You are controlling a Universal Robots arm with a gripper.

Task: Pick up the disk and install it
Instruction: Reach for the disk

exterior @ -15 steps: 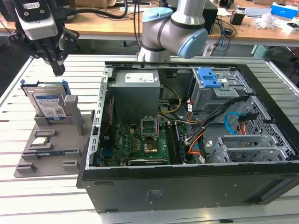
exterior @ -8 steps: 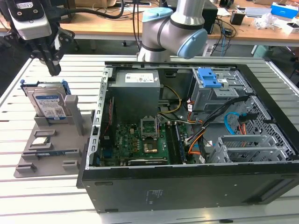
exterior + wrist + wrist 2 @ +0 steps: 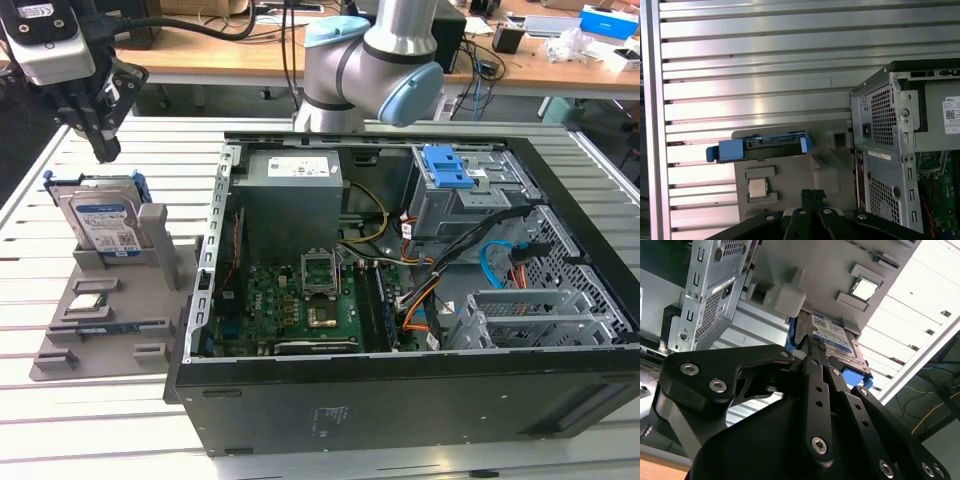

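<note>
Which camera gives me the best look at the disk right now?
The exterior view: the disk stands upright in the grey holder, label facing the camera. The second wrist view shows the disk partly behind the hand. The first wrist view shows the disk edge-on, blue rails visible.

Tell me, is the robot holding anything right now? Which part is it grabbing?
Nothing is held. The gripper hangs above the disk, apart from it, with its jaws together. The disk stands on edge in its grey holder.
</note>
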